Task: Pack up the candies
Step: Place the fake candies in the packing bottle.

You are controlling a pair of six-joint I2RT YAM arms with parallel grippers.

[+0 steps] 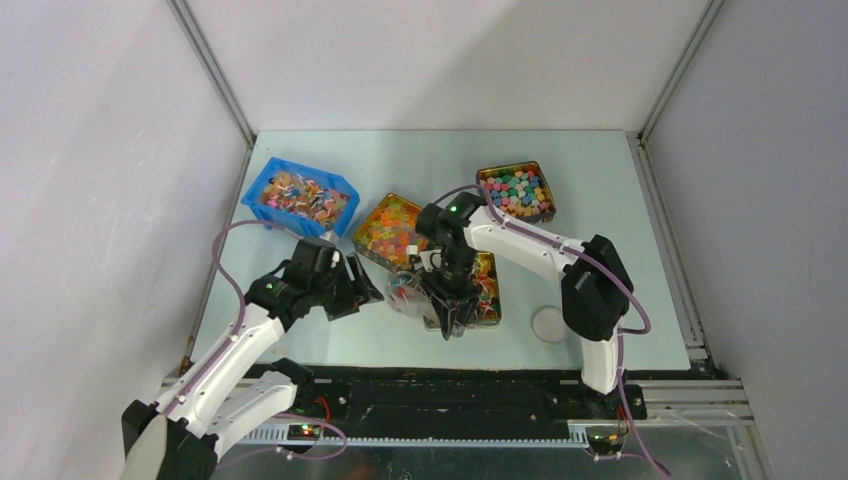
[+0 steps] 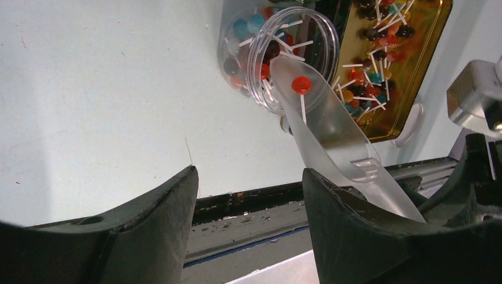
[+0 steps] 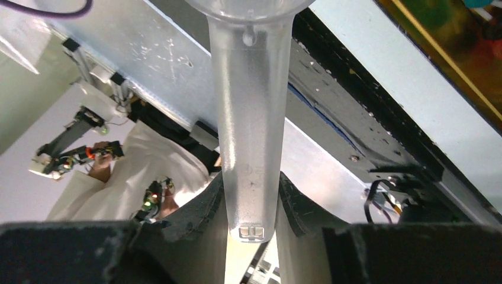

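I am mid-pour. My right gripper [image 3: 251,204] is clamped on the handle of the clear scoop [image 2: 331,130], and its tip rests in the mouth of the upright jar [image 2: 228,29] with one red candy [image 2: 301,84] on it. My left gripper [image 2: 248,189] gapes wide and holds nothing. Next, I think, I raise the handle so the candy slides in.

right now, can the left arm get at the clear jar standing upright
Probably yes: the left gripper is open, empty and faces the jar with nothing between. The scoop held by the right gripper sits at the jar's mouth, so its side is freer.
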